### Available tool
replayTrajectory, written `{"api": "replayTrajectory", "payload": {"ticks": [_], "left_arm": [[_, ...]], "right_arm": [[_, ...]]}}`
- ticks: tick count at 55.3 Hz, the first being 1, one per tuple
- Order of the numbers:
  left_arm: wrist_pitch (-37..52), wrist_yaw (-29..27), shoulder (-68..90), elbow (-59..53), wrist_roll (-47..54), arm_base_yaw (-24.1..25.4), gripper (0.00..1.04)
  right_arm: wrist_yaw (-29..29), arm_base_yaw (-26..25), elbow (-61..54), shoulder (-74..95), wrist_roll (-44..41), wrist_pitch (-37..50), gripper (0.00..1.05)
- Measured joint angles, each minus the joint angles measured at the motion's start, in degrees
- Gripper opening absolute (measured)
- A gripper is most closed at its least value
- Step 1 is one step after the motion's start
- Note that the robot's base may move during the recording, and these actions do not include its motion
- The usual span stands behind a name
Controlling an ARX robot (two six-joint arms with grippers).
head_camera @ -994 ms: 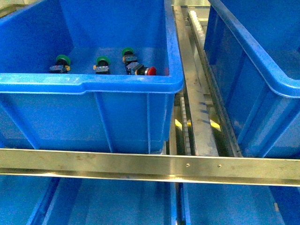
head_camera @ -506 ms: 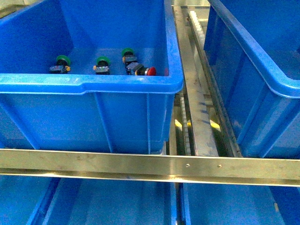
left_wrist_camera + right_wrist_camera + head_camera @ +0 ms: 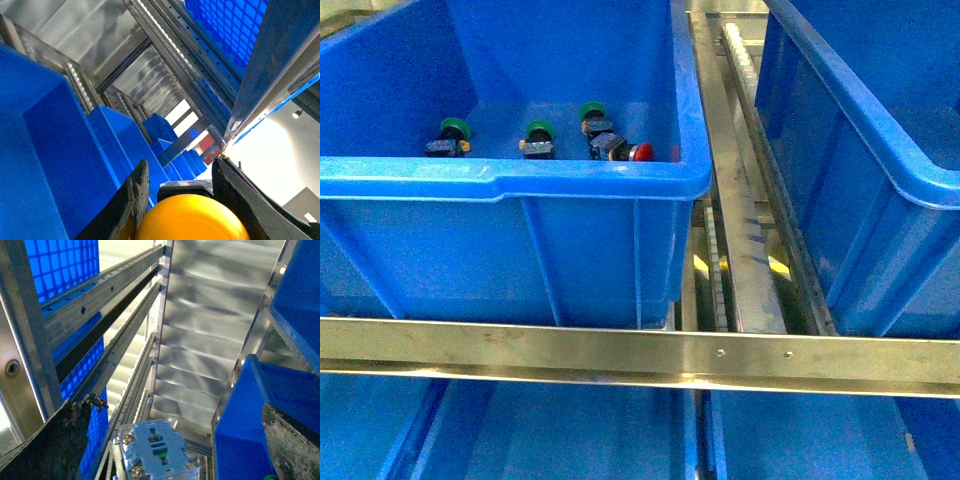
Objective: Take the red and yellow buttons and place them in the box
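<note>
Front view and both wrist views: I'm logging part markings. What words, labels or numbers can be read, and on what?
No text is readable.
The switches in the blue bin: yellowish tags too small to read.
The pale switch body in the right wrist view: markings blurred.
The yellow button in the left gripper: cap blank.

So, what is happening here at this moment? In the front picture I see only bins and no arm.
Neither arm shows in the front view; only the wrist views show the grippers. The left gripper is closed on a yellow button. A pale switch body sits between the fingers of the right gripper, but they stand wide of it, so whether it is gripped is unclear. In the blue bin, one red button lies beside three green-capped switches.
</note>
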Motion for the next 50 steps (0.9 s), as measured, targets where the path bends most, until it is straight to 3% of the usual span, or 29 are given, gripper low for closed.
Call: {"api": "replayTrajectory", "payload": {"ticks": [37,50], "left_arm": [[-0.4,-0.5,1.8,0.0,-0.5,-0.3,0.31],[0.2,-0.8,3.5,0.4,-2.3,-0.4,0.31]], "right_arm": [[0.6,0.9,0.6,0.8,0.0,0.1,0.99],[0.5,-0.2,0.6,0.8,0.0,-1.2,0.60]]}}
